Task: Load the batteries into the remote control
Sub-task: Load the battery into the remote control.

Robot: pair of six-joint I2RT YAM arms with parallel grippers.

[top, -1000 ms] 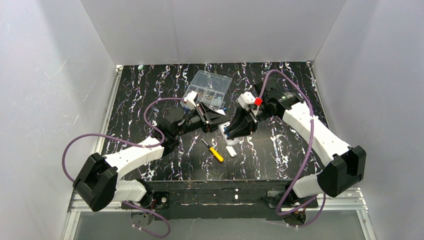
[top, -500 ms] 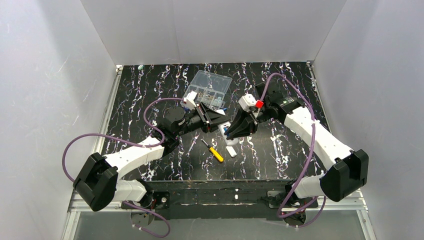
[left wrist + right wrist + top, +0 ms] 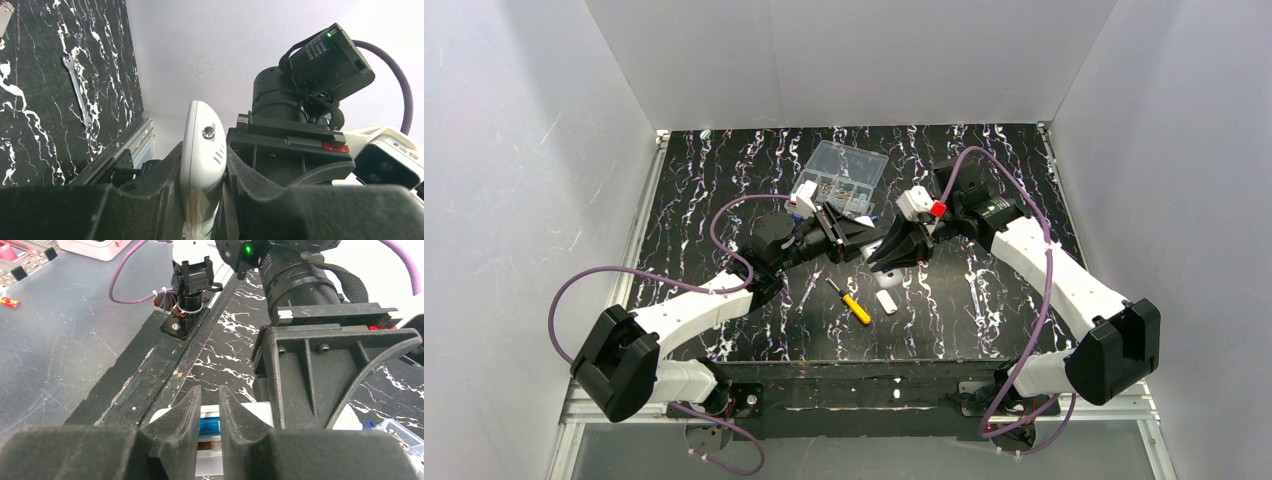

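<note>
1. Left wrist: left gripper (image 3: 202, 167) clamped hard on remote control (image 3: 201, 132), pinned edge-on between pads, rounded end poking past tips. Held steady as a fixture for loading.
2. Right wrist: right gripper (image 3: 210, 397) pinching blue battery (image 3: 209, 425) in a narrow gap at its tips, white remote body directly beneath. Likely lining the cell up with the bay.
3. Top: versus a second ago, right gripper nudged in toward left gripper, jaws slightly tighter, left unmoved. Screwdriver (image 3: 854, 303) and cover piece (image 3: 885, 301) base-side of both grippers, same spots.

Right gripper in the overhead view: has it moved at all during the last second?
Yes. The right gripper has edged slightly to the left in the overhead view, judged against the yellow-handled screwdriver, which has stayed where it lay.
</note>
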